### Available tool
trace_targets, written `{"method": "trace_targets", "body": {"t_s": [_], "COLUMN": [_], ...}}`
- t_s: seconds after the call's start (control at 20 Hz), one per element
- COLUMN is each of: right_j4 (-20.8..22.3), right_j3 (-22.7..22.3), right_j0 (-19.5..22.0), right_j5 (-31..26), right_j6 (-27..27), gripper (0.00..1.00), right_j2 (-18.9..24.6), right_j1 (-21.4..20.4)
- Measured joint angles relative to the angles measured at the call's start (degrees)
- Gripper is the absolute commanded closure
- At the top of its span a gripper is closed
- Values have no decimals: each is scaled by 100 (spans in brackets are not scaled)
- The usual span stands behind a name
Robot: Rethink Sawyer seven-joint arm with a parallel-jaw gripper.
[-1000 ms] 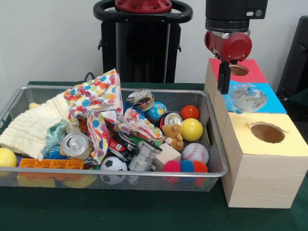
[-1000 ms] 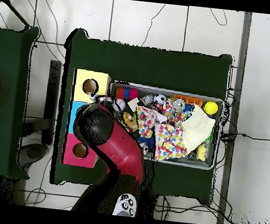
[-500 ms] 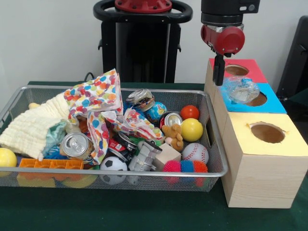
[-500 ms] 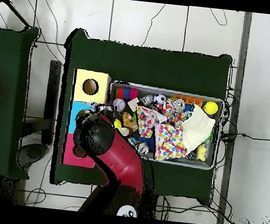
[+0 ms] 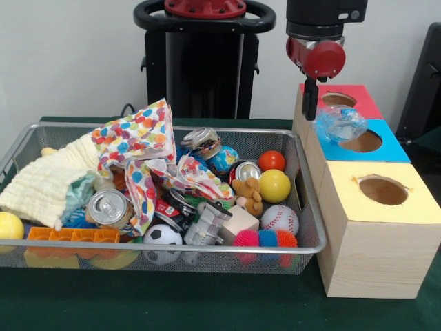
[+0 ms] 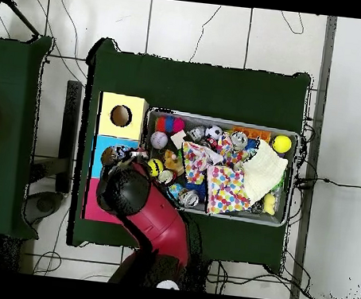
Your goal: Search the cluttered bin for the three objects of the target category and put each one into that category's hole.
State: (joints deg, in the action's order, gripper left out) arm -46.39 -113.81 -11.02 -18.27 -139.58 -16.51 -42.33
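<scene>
the tool (image 5: 311, 103) hangs above the row of boxes, over the seam between the red box (image 5: 344, 101) and the blue box (image 5: 358, 141). only one dark finger shows clearly in the front view, so i cannot tell whether it is apart or clamped. the arm (image 6: 141, 212) covers it from overhead.

a crumpled clear plastic piece (image 5: 340, 124), maybe a squashed bottle, sits just beside the finger tip, at the blue box's far edge. whether the tool grips it or it rests on the box top cannot be read.

change over the last second: the tool has drifted back from the blue box toward the red one, and the plastic has gone with it. a second ago the plastic lay right over the blue hole (image 5: 363, 141); now that hole shows open. the red hole (image 5: 338, 99) and the yellow box's hole (image 5: 383, 189) are open too.

reading: since the plastic tracks the tool, it is probably carried, not dropped in. this item is not yet posted, and the red hole looks like the likely target. that is a guess.

the wire bin (image 5: 303, 200) on the green bench (image 5: 207, 303) is unchanged: spotted cloth (image 5: 141, 148), cans (image 5: 109, 207), baseball (image 5: 279, 218), yellow ball (image 5: 274, 185), all crowded. more searching is likely needed.
</scene>
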Motion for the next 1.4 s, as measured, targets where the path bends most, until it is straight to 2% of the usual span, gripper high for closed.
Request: {"method": "trace_targets", "body": {"t_s": [0.55,1.4], "right_j4": [-72,-116], "right_j3": [-242,-256], "right_j0": [22,-219], "right_j5": [717,780], "right_j6": [0,0], "gripper": [100,100], "right_j2": [270,519], "right_j1": [-123,103]}}
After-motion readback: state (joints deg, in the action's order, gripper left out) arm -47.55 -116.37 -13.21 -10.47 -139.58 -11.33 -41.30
